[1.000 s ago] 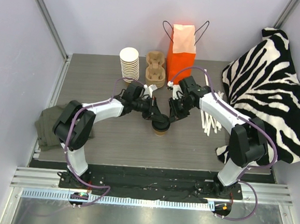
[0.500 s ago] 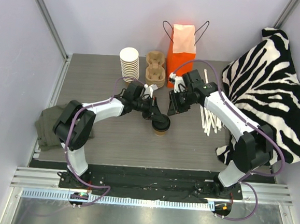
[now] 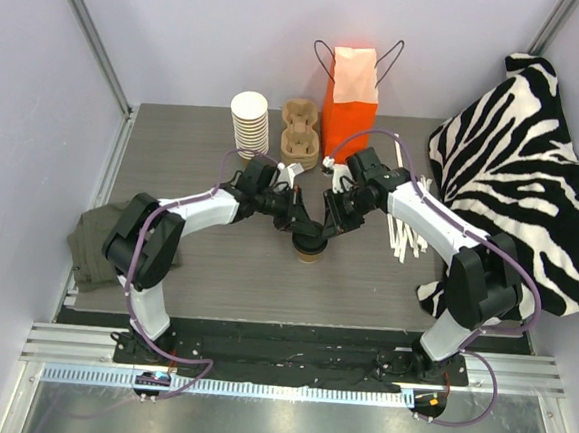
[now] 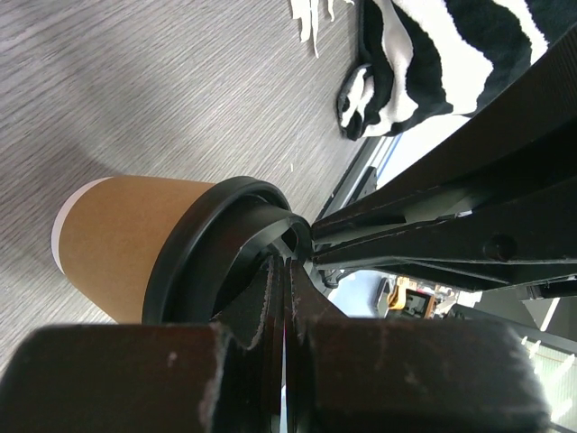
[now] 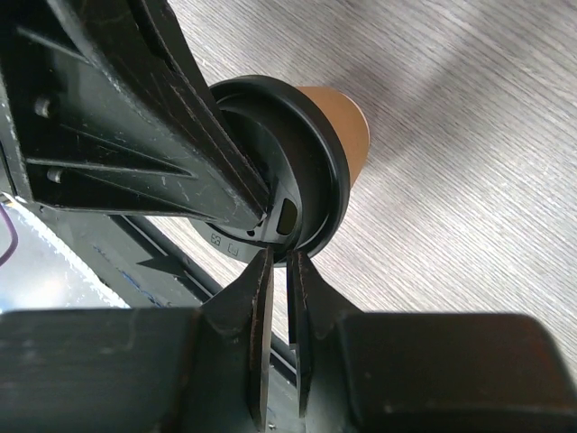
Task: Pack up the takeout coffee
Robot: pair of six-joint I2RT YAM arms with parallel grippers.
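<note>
Takeout coffee (image 3: 309, 255) stands upright near the middle of the table (image 3: 193, 169), nearer than the orange bag (image 3: 351, 96). From above, the left gripper (image 3: 302, 230) reaches its black lid (image 3: 311, 242) from the left and the right gripper (image 3: 326, 229) from the right.

In the left wrist view the left gripper (image 4: 287, 266) has its fingers pressed flat together with nothing between them, tips against the lid (image 4: 194, 262) of the takeout coffee (image 4: 117, 239). The right gripper (image 4: 306, 242) meets the rim from the other side.

In the right wrist view the right gripper (image 5: 279, 259) is nearly closed with its tips at the edge of the lid (image 5: 311, 171) of the takeout coffee (image 5: 341, 122). The left gripper (image 5: 263, 215) touches inside the rim.
</note>
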